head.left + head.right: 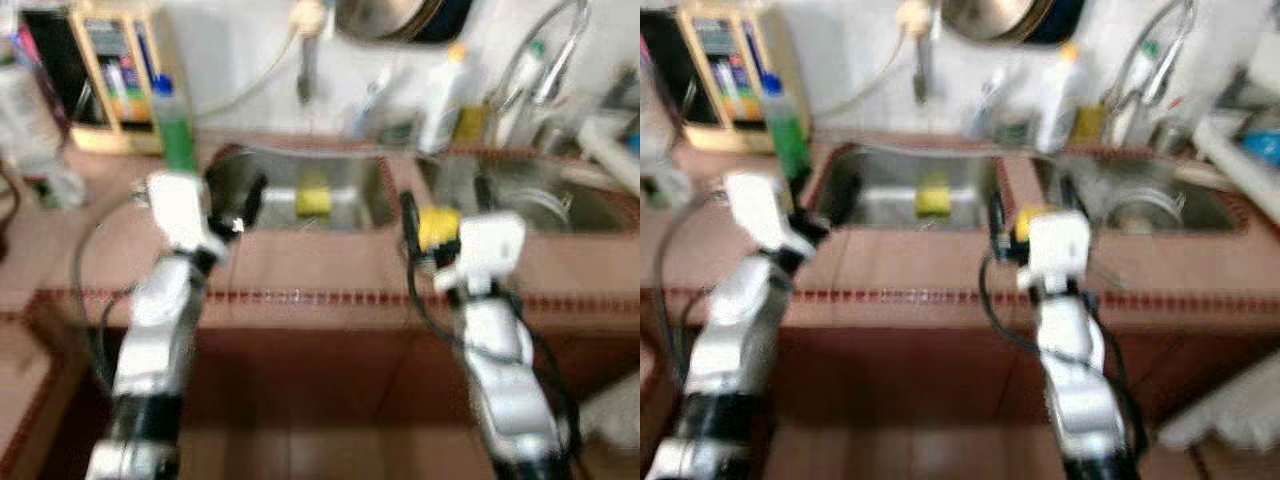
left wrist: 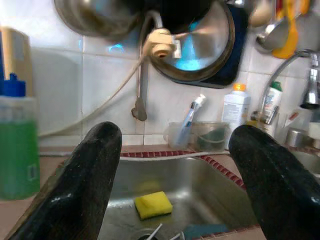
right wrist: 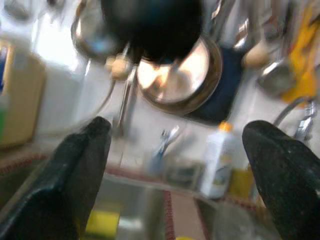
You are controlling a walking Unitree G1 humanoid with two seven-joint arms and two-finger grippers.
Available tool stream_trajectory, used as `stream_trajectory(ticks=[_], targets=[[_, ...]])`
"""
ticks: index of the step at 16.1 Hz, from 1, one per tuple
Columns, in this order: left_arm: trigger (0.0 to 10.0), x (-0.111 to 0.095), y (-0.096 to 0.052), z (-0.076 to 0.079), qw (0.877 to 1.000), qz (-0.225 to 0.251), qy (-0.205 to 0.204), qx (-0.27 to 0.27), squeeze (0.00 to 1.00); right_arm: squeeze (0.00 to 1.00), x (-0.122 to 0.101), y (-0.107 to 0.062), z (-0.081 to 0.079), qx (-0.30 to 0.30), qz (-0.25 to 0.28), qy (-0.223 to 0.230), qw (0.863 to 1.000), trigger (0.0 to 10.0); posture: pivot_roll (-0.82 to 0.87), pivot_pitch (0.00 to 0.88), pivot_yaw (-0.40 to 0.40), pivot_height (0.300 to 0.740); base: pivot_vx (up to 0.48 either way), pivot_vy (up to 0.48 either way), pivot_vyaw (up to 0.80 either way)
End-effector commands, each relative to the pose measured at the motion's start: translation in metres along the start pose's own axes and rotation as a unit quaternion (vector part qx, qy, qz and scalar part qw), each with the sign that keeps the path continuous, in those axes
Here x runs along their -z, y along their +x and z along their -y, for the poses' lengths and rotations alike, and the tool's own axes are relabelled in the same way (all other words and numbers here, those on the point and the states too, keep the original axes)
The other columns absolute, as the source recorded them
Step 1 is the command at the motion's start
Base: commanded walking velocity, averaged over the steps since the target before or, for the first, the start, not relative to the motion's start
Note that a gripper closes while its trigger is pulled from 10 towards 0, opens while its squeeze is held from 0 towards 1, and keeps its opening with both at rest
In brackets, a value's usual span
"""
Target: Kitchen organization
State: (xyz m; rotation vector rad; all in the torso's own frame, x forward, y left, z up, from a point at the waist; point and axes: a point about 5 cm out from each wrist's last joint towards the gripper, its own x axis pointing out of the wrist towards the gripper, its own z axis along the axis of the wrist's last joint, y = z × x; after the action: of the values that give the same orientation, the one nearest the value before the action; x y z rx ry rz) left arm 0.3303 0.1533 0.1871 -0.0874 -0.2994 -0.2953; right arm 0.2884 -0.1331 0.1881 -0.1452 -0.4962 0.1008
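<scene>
Left wrist view: left gripper point(image 2: 172, 165) spread wide above the steel sink point(image 2: 210, 192), yellow rectangular sponge point(image 2: 153, 204) lower centre; right gripper point(image 3: 182, 170) likewise spread.

A white tiled wall point(image 2: 90, 75) runs across 12 o'clock behind a reddish-brown tiled counter point(image 1: 320, 270). Two steel sinks point(image 1: 290, 180) sit in it. Pans point(image 2: 200, 45) hang on the wall.

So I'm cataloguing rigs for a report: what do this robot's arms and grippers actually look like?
Both arms are silvery white segmented shells with black joints and a boxy white wrist block. Loose black cables loop beside each. The left gripper and right gripper each carry two long, thick, rounded black fingers with a slightly speckled sheen. A yellow patch shows at the right wrist; blur hides what it is.
</scene>
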Motion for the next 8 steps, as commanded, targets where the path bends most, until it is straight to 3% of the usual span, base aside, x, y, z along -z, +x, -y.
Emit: stream_trajectory(ticks=[1,8], targets=[[10.0,0.0002,0.0014,0.0044,1.0,-0.006,0.009,0.014,0.0,0.0,0.0031,-0.0015,0.0003,0.001,-0.007,0.0,1.0,10.0,-0.13,0.0,0.003,0.74,0.0,0.0,0.0],[10.0,-0.0023,0.0017,0.008,0.999,0.002,0.022,0.026,0.0,0.0,0.0036,-0.0005,0.0001,0.0,-0.006,-0.001,1.0,10.0,-0.13,0.0,0.003,0.74,0.0,0.0,0.0]])
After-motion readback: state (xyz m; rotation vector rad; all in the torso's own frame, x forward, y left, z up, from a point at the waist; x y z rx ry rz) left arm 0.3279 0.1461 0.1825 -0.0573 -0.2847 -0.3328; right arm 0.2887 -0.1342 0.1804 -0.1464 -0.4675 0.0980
